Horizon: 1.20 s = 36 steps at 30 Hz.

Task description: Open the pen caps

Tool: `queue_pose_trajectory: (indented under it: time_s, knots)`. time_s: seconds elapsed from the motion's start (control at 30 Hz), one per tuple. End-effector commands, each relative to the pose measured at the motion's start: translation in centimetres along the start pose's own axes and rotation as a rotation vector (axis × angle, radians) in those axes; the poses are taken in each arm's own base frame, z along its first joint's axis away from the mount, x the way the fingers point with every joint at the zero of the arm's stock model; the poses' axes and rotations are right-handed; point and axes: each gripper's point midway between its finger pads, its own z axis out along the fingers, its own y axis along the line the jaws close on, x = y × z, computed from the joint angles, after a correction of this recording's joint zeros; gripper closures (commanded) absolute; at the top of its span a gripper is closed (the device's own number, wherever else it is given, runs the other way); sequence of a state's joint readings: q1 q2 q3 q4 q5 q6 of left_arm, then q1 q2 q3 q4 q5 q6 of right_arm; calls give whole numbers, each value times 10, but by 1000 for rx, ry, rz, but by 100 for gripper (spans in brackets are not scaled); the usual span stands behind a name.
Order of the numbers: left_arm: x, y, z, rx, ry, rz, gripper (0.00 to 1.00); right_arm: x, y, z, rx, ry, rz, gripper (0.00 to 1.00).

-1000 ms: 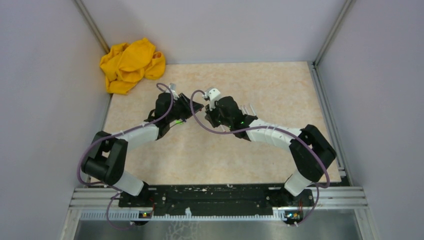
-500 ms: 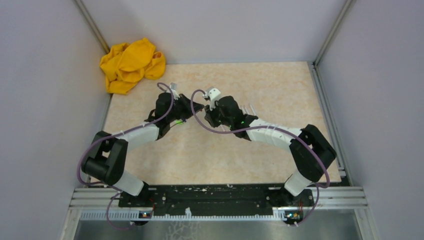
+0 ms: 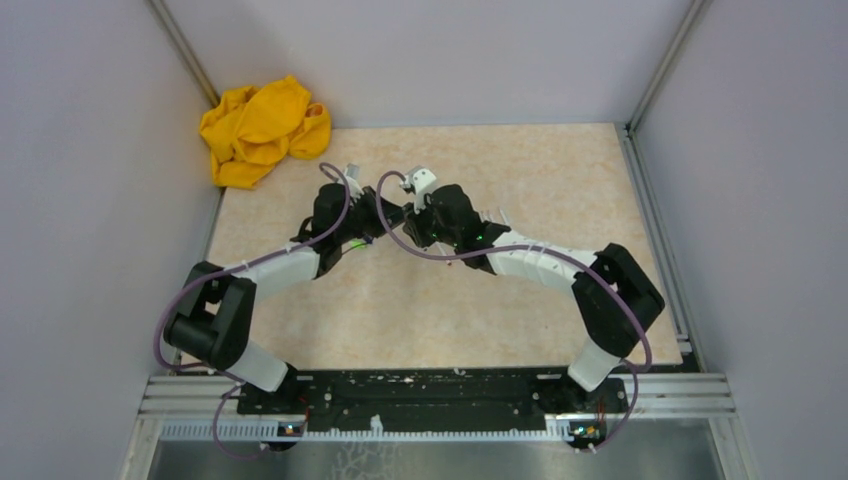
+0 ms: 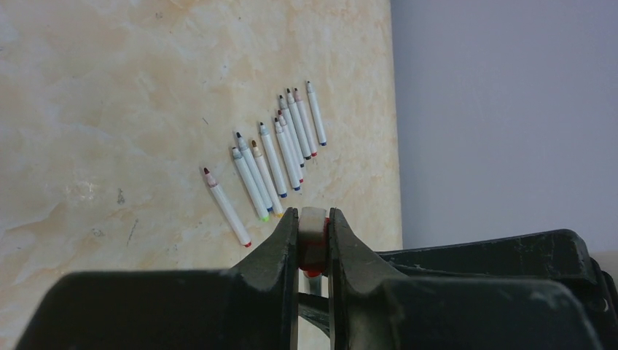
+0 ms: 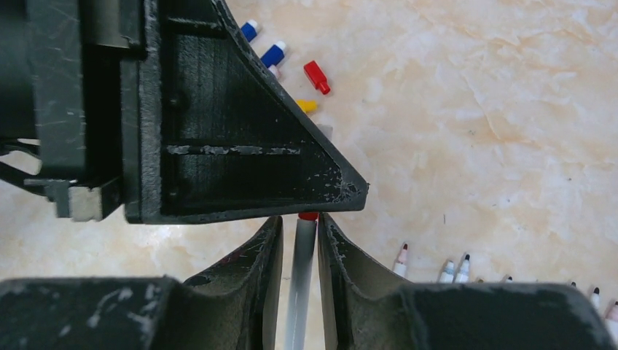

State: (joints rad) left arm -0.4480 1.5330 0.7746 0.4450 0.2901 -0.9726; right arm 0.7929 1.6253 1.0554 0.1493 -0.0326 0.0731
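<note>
My left gripper is shut on the red pen cap at the end of a white-grey marker. My right gripper is part open round that marker's barrel. The barrel runs along its fingers, and the red cap just shows before it goes behind the left gripper's finger. In the top view the two grippers meet tip to tip above the table's middle. Loose caps lie on the table: two blue, one red, one yellow.
A row of several uncapped markers lies on the beige table to the right of the grippers, also in the right wrist view and the top view. A crumpled yellow cloth sits in the far left corner. Grey walls enclose the table.
My right gripper has moved a little to the left, closing up against the left gripper. The left arm has hardly moved.
</note>
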Motion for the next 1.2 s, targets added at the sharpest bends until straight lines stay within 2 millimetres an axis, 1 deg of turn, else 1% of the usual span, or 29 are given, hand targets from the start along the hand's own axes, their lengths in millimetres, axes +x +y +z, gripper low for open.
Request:
queue_pose_trajectory:
  time_s: [0.0,0.07,0.13,0.17,0.23,0.3,0.4,0.5,0.57,0.6,0.7,0.73,0.8,0.83,0.93,1.03,1.17]
  knots:
    - [-3,-20,2,55,5,16,100,-23,-2,11,-10,-58,4,77]
    - [-5,-22,0,57,-3,16,100,-18,-4,13,-7,-52,12,82]
    - [-7,-21,0,46,-20,19,100,-13,-7,14,-2,-40,18,98]
    - [-10,-20,-1,32,-36,18,100,-10,-8,14,0,-35,21,100]
    - [-18,-13,-1,-8,-80,24,100,-2,-9,13,5,-20,29,100]
    - [-29,1,-1,-77,-145,31,100,7,-11,10,12,-6,38,100]
    - [-54,34,-3,-254,-265,38,100,26,-12,1,18,28,52,100]
    - [-78,57,-10,-356,-360,36,100,41,-12,-10,25,37,70,100]
    - [-88,69,-12,-404,-392,39,100,47,-13,-15,30,37,80,100]
    - [-91,72,-12,-413,-394,43,100,47,-14,-15,35,32,83,100]
    - [-90,80,-13,-472,-375,68,100,43,-18,-11,57,43,74,100]
    - [-87,86,-15,-510,-366,75,100,41,-24,-8,93,46,69,100]
    - [-82,104,-21,-596,-349,82,100,42,-30,-2,122,71,61,100]
    - [-78,113,-24,-635,-339,84,97,44,-33,1,141,83,60,100]
    - [-69,135,-33,-715,-334,82,85,49,-34,10,146,98,63,100]
    - [-65,150,-37,-758,-344,76,76,52,-36,17,151,102,67,100]
    - [-61,160,-36,-788,-341,75,68,60,-39,25,166,120,61,100]
